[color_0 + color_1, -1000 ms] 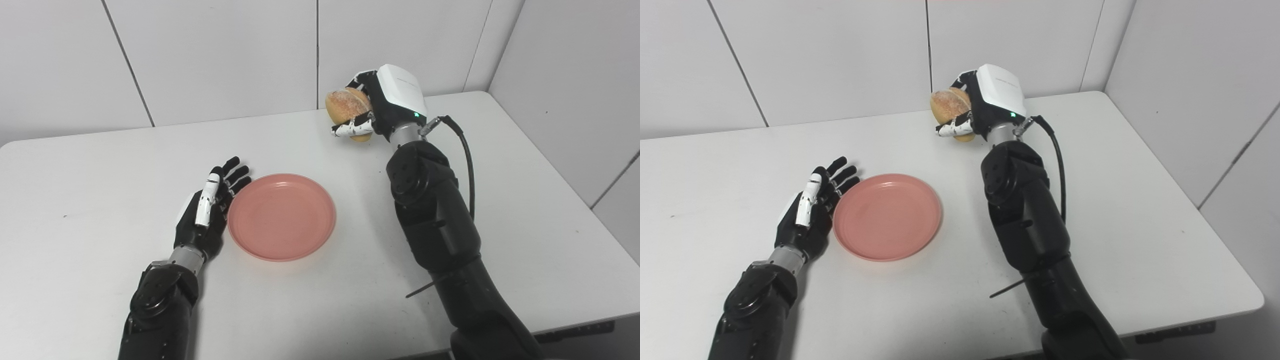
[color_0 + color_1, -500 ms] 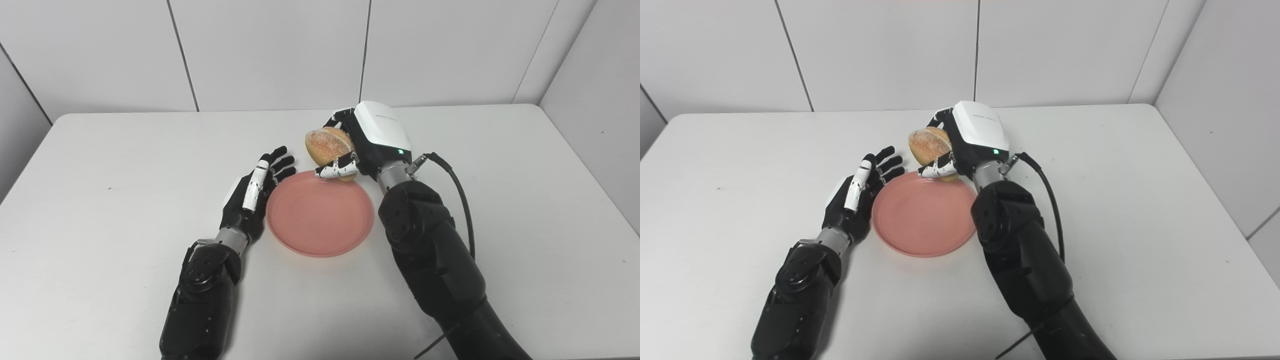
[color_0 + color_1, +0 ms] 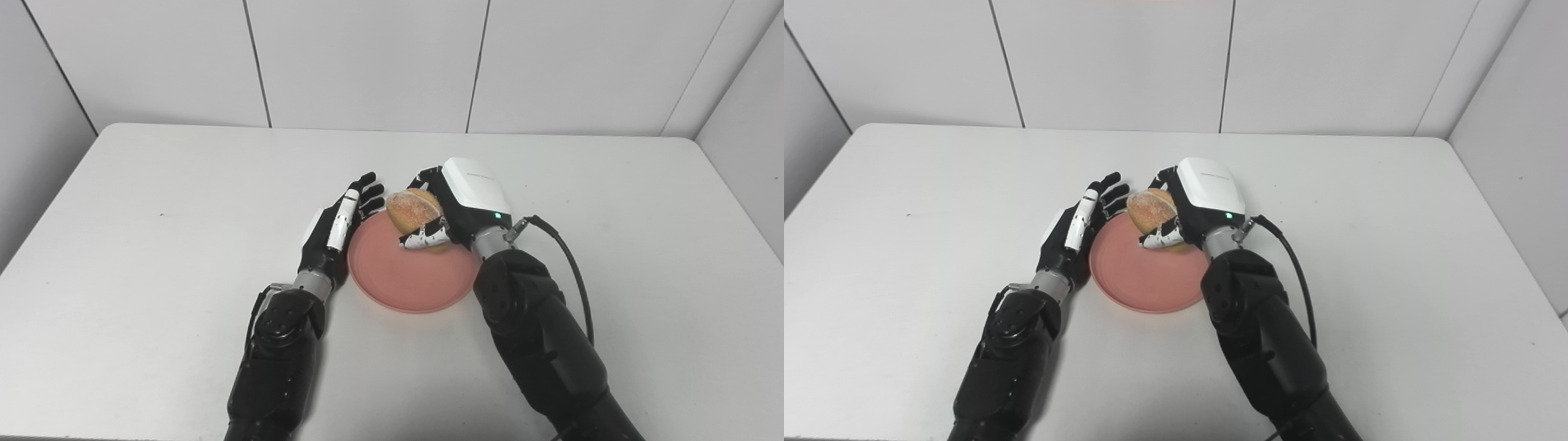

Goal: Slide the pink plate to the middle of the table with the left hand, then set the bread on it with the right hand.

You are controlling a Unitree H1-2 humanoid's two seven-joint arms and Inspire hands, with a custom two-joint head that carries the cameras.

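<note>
The pink plate (image 3: 404, 282) lies flat near the middle of the white table (image 3: 153, 233). My left hand (image 3: 335, 229) is open, fingers straight, its edge resting against the plate's left rim. My right hand (image 3: 456, 205) is shut on the round crusty bread (image 3: 415, 211) and holds it over the far right part of the plate, a little above it. In the right eye view the bread (image 3: 1150, 211) sits over the plate (image 3: 1145, 282) between both hands. The bread's underside is hidden by my fingers.
White wall panels (image 3: 367, 61) stand behind the table and at both sides. A black cable (image 3: 569, 263) loops from my right wrist. My right forearm (image 3: 539, 343) covers the plate's near right rim.
The camera has swung, shifting the whole picture. My right hand has carried the bread from behind the plate to over its far right part and lower. The left hand stays at the rim.
</note>
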